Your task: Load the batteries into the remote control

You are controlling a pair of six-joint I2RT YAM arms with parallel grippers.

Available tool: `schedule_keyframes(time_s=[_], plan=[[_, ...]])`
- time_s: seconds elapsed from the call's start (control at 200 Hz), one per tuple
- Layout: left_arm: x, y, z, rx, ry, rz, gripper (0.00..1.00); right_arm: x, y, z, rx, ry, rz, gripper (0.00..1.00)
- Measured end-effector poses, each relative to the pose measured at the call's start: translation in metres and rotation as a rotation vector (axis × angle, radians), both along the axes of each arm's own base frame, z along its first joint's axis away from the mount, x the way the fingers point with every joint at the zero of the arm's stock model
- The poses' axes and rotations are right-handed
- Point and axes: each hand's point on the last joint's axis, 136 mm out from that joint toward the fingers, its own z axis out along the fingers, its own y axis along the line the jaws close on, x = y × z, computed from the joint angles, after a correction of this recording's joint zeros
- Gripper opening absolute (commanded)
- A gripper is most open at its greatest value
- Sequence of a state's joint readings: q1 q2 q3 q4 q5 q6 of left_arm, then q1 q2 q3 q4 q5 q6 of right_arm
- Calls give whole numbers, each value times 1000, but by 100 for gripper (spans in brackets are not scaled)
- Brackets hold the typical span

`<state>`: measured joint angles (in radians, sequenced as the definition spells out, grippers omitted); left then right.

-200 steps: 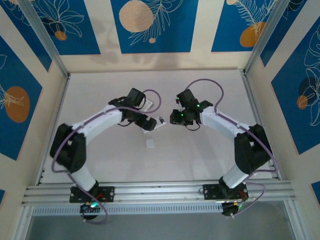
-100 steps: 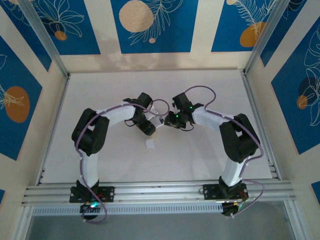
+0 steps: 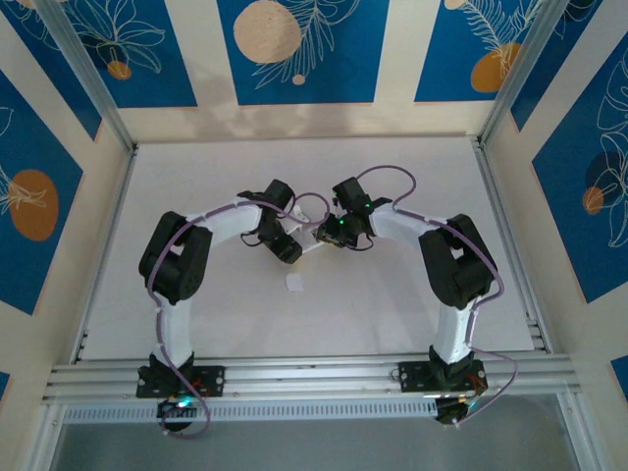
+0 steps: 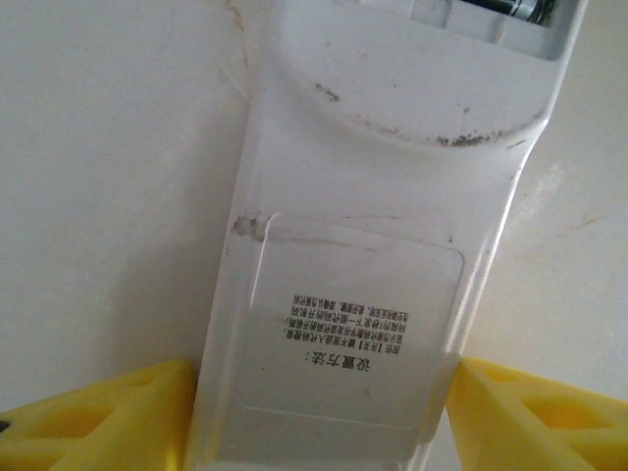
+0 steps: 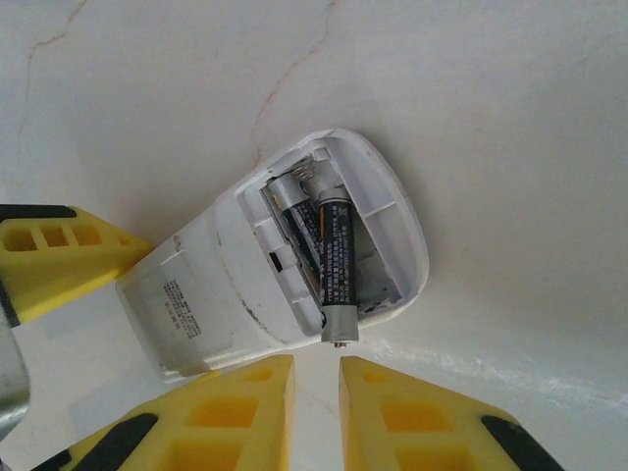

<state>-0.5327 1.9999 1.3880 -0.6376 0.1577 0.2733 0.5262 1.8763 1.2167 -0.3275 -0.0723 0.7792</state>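
Note:
The white remote control (image 5: 211,294) lies back up on the table with its battery bay open. One of the batteries (image 5: 289,211) sits in the bay. The other battery (image 5: 334,265) lies slanted over it, its metal end poking past the bay's rim. My right gripper (image 5: 316,378) hovers just short of that end, open by a narrow gap with nothing in it. My left gripper (image 4: 324,422) is shut on the remote control (image 4: 363,294) at its other end, with yellow fingers (image 4: 98,417) pressed against both sides. Seen from above, both grippers meet at the remote control (image 3: 312,239).
A small white square cover piece (image 3: 294,283) lies loose on the table just in front of the grippers. The white table (image 3: 196,177) is fenced by aluminium rails (image 3: 314,373) at the near edge and by patterned walls on the other sides.
The left arm folded inward and its jaws closed onto the remote. The right gripper slid left toward the remote and its jaws narrowed.

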Motion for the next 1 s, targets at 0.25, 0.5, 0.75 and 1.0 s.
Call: schedule_keyframes(time_s=[0.25, 0.5, 0.75, 1.0], plan=[[-1, 0, 0, 3, 0, -22, 66, 0, 2, -6, -13, 19, 4, 17], [-2, 1, 0, 4, 1, -24, 66, 4, 1, -11, -38, 23, 2, 15], [-2, 1, 0, 5, 1, -24, 66, 6, -5, -14, -97, 1, 40, 15], [-1, 1, 0, 5, 1, -24, 67, 9, -2, -8, -137, -38, 114, 16]])
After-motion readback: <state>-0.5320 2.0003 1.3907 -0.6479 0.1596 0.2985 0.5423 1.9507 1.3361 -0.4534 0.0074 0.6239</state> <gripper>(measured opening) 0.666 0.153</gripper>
